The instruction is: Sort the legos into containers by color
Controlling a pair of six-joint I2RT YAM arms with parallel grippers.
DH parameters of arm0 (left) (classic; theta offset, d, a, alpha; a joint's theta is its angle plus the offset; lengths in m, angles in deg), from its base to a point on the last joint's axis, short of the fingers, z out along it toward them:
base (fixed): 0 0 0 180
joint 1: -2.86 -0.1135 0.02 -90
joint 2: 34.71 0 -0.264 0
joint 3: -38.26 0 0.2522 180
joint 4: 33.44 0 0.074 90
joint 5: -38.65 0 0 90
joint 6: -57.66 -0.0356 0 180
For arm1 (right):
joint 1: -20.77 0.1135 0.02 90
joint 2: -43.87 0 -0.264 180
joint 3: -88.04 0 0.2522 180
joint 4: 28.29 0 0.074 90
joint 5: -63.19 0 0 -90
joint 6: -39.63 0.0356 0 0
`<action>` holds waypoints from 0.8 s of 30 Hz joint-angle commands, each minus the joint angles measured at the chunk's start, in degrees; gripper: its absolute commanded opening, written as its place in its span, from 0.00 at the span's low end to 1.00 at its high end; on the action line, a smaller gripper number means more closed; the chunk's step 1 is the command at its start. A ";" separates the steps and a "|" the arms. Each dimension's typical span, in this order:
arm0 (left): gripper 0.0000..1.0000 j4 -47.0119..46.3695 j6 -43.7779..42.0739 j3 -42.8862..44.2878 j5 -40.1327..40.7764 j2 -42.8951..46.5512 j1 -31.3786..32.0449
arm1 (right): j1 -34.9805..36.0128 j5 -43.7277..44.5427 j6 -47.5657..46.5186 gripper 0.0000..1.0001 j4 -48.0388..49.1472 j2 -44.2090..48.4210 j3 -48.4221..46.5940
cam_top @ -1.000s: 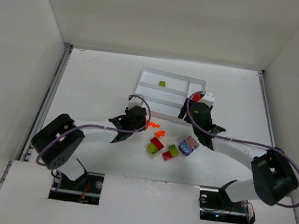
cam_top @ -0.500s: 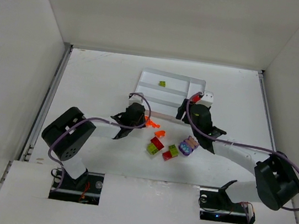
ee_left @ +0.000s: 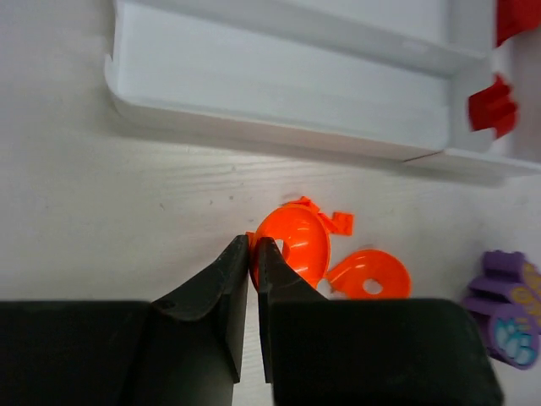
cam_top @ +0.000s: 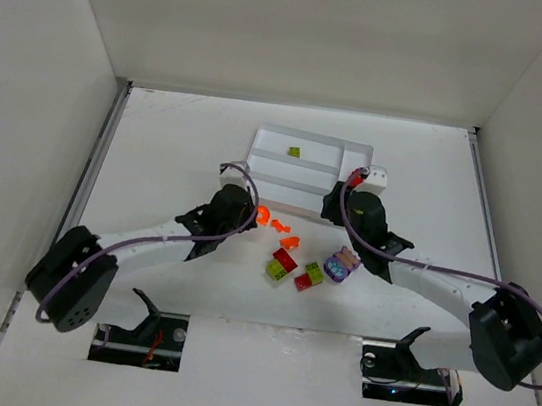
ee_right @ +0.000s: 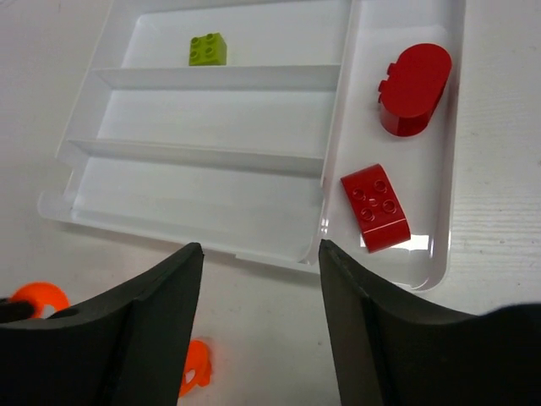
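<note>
My left gripper [ee_left: 253,245] is shut on the rim of an orange round lego [ee_left: 296,241] just in front of the white tray [ee_left: 279,93]; in the top view the gripper [cam_top: 252,215] and that piece [cam_top: 263,213] sit left of centre. A second orange round piece [ee_left: 368,275] lies beside it. My right gripper [ee_right: 260,254] is open and empty over the tray's near right edge [cam_top: 335,206]. The tray [ee_right: 203,156] holds a lime green brick [ee_right: 208,49] in the far slot and two red pieces [ee_right: 414,89] [ee_right: 375,207] in the end slot.
Red and lime green bricks [cam_top: 283,263] [cam_top: 313,270] and a purple piece [cam_top: 341,264] lie loose on the table in front of the tray. More orange pieces [cam_top: 290,241] lie between them and my left gripper. White walls enclose the table.
My left gripper has closed on the orange round piece and lifted it a little. The left elbow has swung further out. The right gripper has barely moved.
</note>
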 commanded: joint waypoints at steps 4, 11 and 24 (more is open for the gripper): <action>0.06 3.51 1.46 4.73 0.82 8.15 -1.69 | 3.48 -3.32 -0.67 0.41 1.52 1.55 -1.25; 0.07 -0.27 -0.48 18.08 -2.25 -6.77 -6.60 | 7.69 -4.38 1.88 0.32 -0.86 1.19 0.42; 0.09 1.66 -1.71 39.01 -6.48 -30.25 -13.29 | 15.96 -3.94 10.31 0.58 -8.15 -4.07 0.34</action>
